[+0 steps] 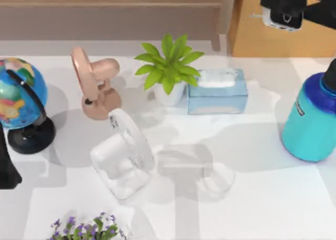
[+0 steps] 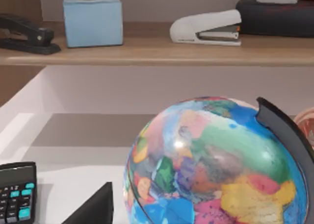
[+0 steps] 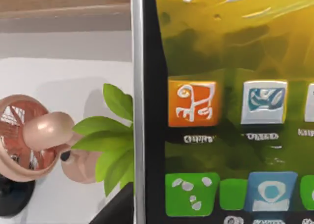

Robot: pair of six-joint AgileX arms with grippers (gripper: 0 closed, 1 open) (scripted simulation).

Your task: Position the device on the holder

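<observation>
My right gripper (image 1: 285, 8) is raised at the far right back of the scene, shut on the device (image 1: 283, 20), a black-framed smartphone with silver edges. In the right wrist view the device (image 3: 221, 111) stands very close, its lit screen showing coloured app icons. The holder (image 1: 123, 156), a white stand with a round back, sits on the table left of centre, far to the left of the held device and nearer the front. My left gripper (image 1: 6, 169) stays parked at the table's left edge.
A pink fan (image 1: 96, 87), a potted plant (image 1: 168, 66) and a blue tissue box (image 1: 218, 91) line the back. A globe (image 1: 21, 101) stands at the left and a blue bottle (image 1: 311, 119) at the right. Purple flowers (image 1: 86, 228) sit at the front edge.
</observation>
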